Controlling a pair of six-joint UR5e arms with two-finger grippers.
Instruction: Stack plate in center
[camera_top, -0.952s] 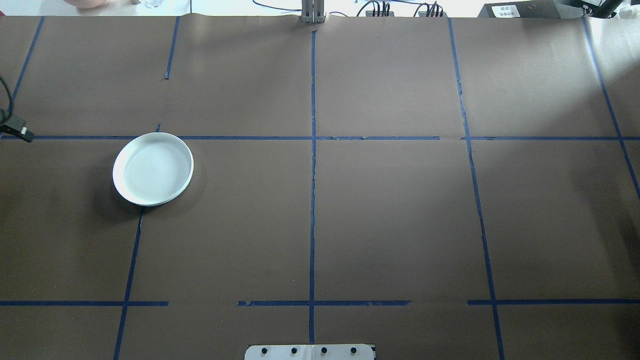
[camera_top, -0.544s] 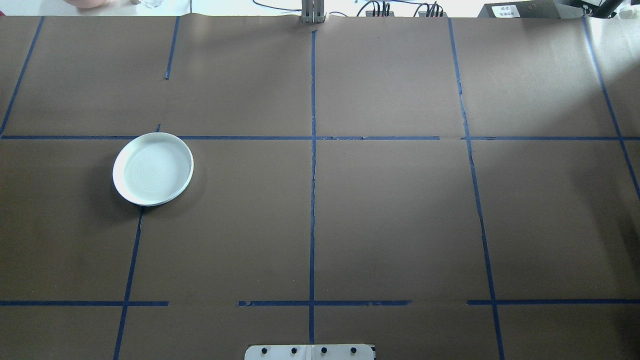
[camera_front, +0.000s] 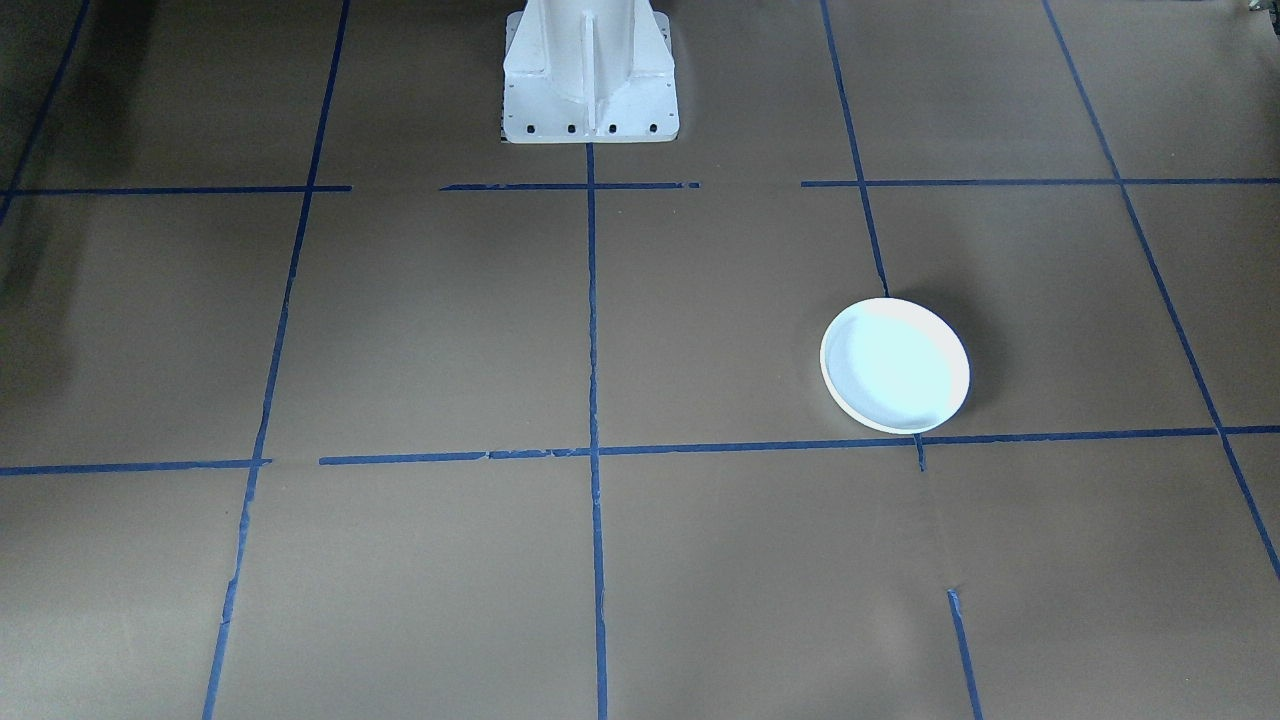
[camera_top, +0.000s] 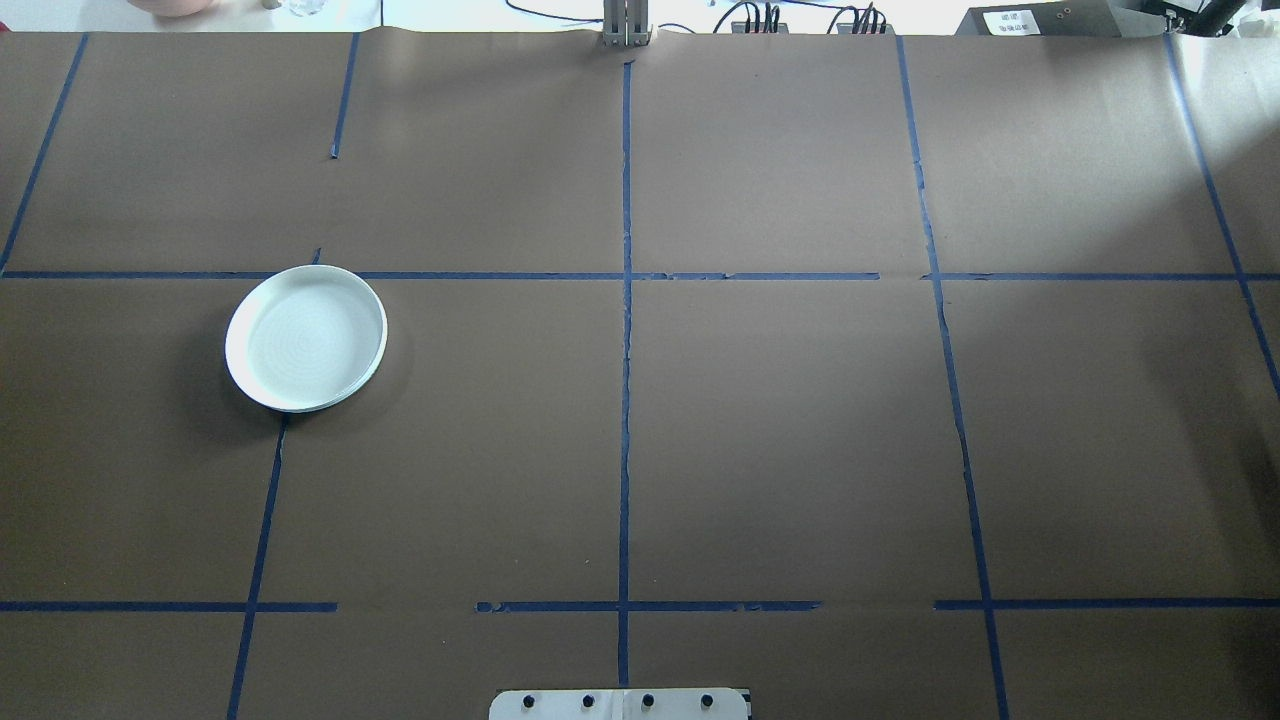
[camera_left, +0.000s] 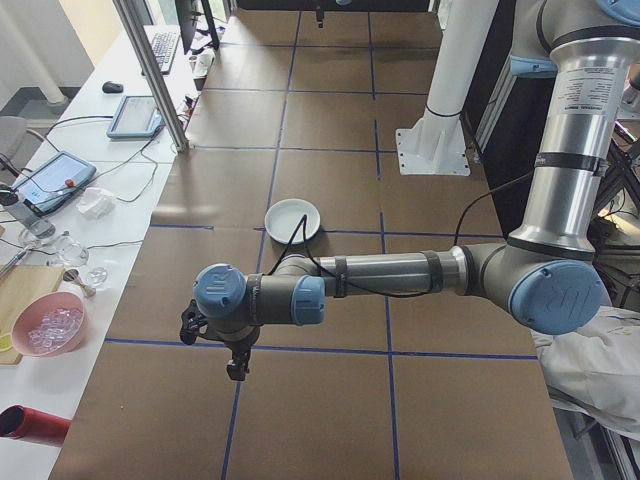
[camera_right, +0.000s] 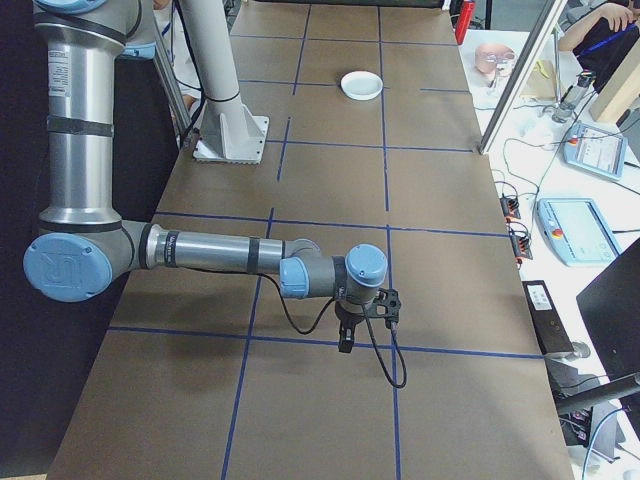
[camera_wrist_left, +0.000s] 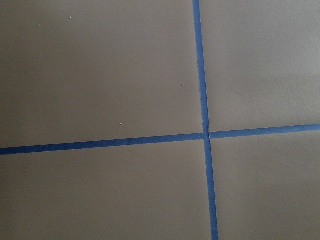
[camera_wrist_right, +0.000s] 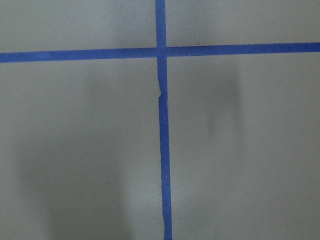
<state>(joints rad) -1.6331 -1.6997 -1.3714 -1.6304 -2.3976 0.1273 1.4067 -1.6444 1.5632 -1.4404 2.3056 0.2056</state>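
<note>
Plate (camera_top: 306, 338) sits flat on the bench (camera_top: 780, 440), alone, touching the blue tape cross (camera_top: 300, 275) at its far rim, well off the robot base (camera_front: 589, 75) toward the robot's left. Looks rigid, light and glazed, so likely slippery and chippable. Best hold: pinch the raised rim from the side, one finger inside, one outside. Left hand (camera_left: 237, 366) and right hand (camera_right: 346, 338) hang near opposite bench ends; can't tell whether either is spread or closed.
</note>
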